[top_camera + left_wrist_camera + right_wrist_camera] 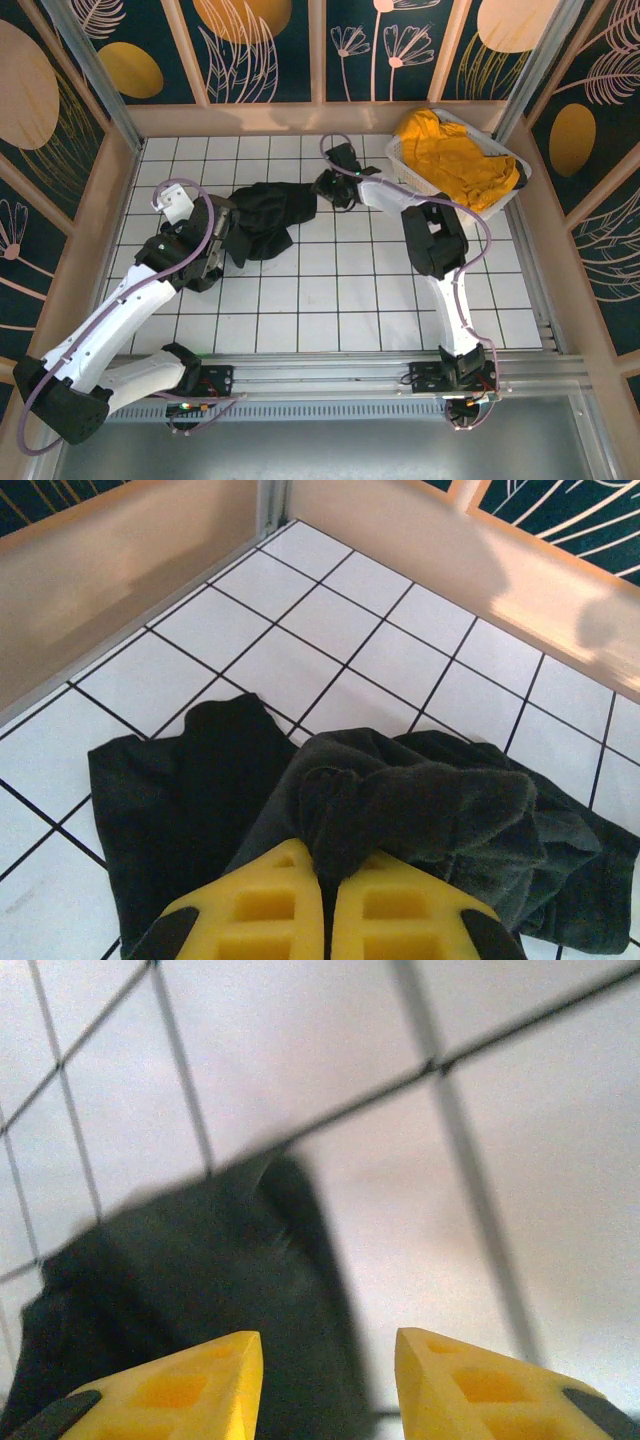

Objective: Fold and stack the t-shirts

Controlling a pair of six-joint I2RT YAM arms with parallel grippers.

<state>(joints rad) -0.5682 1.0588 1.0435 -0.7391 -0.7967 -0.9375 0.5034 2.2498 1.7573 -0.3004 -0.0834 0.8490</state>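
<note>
On the wrist cameras, my left pincer [322, 865] clamps the bunched black t-shirt [430, 800] on the worktop [380, 630]; my right pincer [330, 1360] hangs parted over its edge. From above, the mustard-yellow t-shirt [450, 155] fills the basket [398, 152].

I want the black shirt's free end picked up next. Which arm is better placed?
Right. The right tool stands open over the black shirt's loose end, holding nothing; the left tool is shut on a bunch of it.

The black t-shirt [262, 218] lay crumpled on the tiled table [350, 290]; the mustard-yellow t-shirt [450, 155] sat heaped in the white basket [478, 130].
</note>
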